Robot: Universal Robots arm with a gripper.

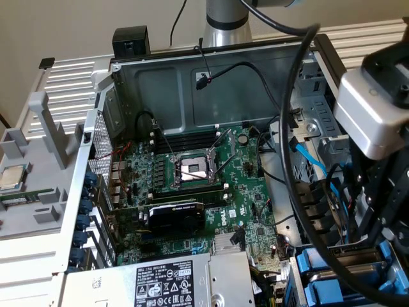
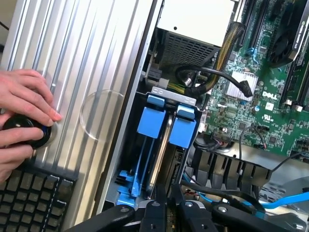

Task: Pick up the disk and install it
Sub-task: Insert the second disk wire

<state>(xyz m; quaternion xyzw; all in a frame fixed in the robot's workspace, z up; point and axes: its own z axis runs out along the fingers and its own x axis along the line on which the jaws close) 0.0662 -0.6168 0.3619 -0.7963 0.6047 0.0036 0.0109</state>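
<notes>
**Ana:** What is laid out here?

**Ben:** An open computer case [image 1: 160, 89], with a green motherboard [image 1: 252, 192] inside and a grey power supply [image 1: 166, 284] at the near edge.

**Ana:** Where is the disk?

**Ben:** The disk [image 2: 161, 150] stands on edge in the drive bay. Its silver side shows between two blue carrier fronts [image 2: 184, 128].

**Ana:** And the pincer?

**Ben:** The black pincer [image 2: 170, 199] sits at the disk's near end, its fingers pressed almost together. Whether they pinch the disk, I cannot tell.

**Ana:** Is anyone there?

**Ben:** A person's hand [image 2: 24, 96] rests on a black knob [image 2: 21, 130], beside a keyboard [image 2: 34, 193].
</notes>
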